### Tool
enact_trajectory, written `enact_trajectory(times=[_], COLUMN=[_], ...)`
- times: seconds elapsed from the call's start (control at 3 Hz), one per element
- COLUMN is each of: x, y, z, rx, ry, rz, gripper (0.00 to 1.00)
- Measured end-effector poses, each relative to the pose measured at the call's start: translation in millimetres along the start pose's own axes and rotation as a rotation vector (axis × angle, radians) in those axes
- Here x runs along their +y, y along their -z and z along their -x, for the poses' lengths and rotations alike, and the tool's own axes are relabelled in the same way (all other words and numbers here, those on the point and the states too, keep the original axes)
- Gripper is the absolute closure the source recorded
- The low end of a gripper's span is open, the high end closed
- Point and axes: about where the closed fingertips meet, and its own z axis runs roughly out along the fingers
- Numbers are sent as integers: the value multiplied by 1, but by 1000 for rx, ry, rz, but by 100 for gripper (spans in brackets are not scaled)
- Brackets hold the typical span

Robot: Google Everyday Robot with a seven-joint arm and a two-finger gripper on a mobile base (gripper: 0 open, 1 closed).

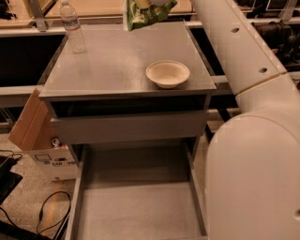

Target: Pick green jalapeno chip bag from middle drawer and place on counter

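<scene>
The green jalapeno chip bag point(144, 13) hangs in the air above the far edge of the counter point(117, 65), partly cut off by the top of the view. My gripper point(160, 3) is at the top edge, shut on the bag's upper part; most of it is out of view. The middle drawer point(140, 211) is pulled out at the bottom of the view, and its flat grey bottom is bare.
A white bowl point(168, 73) stands on the counter's front right. A water bottle point(74, 26) stands at its far left corner. My white arm point(248, 108) fills the right side. A cardboard box point(26, 124) and cables point(51, 211) lie left of the cabinet.
</scene>
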Motion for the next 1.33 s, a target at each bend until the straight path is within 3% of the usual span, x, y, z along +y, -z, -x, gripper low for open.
enact_trajectory(times=[0.33, 0.67, 1.0, 1.33], x=[-27, -40, -38, -39], y=[-30, -66, -106, -111], z=[-5, -18, -43, -47], rx=[-14, -21, 33, 37], ry=[-18, -42, -67, -69], rz=[-58, -88, -108, -108], gripper=[100, 100, 86, 63])
